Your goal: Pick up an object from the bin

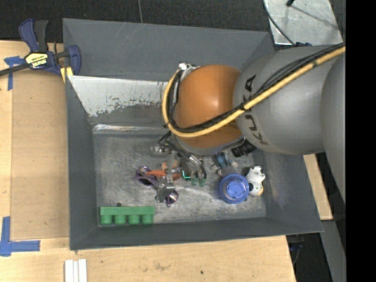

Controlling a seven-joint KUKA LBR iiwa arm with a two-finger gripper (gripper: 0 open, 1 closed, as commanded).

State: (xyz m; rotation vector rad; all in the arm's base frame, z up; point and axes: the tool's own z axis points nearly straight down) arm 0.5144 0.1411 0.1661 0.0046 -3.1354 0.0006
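Centre of frame: hand (179, 168) low in the bin (82, 157), over a small tangle of purple, orange and green pieces (157, 178); how far it is spread cannot be told. Blue cap (234, 188) just right, green block (127, 216) lower left. Best: centre on one piece, avoid dragging neighbours, lift straight.

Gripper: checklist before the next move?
1. Position: gripper low over the middle of the bin: ok.
2. Single target isolated: not ok, purple-and-orange tangle lies heaped beneath it.
3. Grasp on anything: cannot tell.
4. Neighbours: blue cap and white figure lie apart, toward the view's right: ok.
5. Green block well clear, by the near wall: ok.
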